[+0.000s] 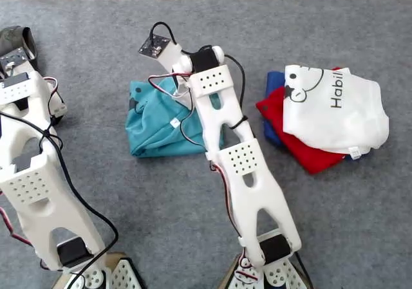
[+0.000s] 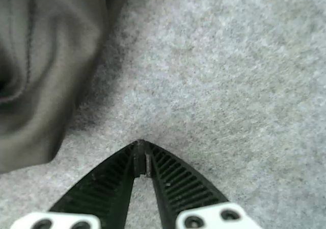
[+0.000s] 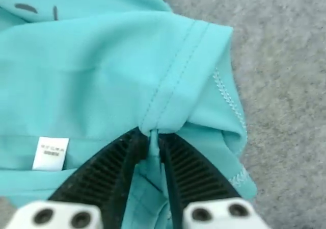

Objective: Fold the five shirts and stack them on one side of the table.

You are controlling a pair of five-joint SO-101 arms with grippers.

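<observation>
While a stitched hem is pinched, R gripper [image 3: 151, 137]: fingers closed on a fold of the teal shirt [image 3: 102, 60]; cloth is seen sandwiched btwn the ribbed pads.
Teal shirt vs fingers: bulk is spread ahead of the fingertips, w/ the hem seam running straight on from the pinch; a rumpled edge is bunched under and beside one finger. No clear long axis is shown, bundle approx. square in high view.
L gripper [image 2: 141, 146]: fingers brought tip to tip, nothing held; bare table [image 2: 229, 86] lies ahead of them.
Grey shirt [image 2: 41, 60]: crumpled, ahead of L fingertips and off to one side, near but not touched.
Stack: white shirt [image 1: 335, 109] laid on red shirt [image 1: 302, 144], blue shirt [image 1: 273, 83] at bottom; well apart from R fingers, on the side away from the L arm.
Nearer arm: R arm is judged nearer both teal shirt and stack; grey shirt is nearer L arm.
Containers: none seen; stack is the only thing bearing others, 3 shirts in it.
Progress (judged): 3 of 5 stacked, teal mid-fold, grey not yet begun.
Next move (judged): hem prob. to be carried over the bulk ahead of the fingers, so the layer beneath must not be caught in the pinch.
</observation>
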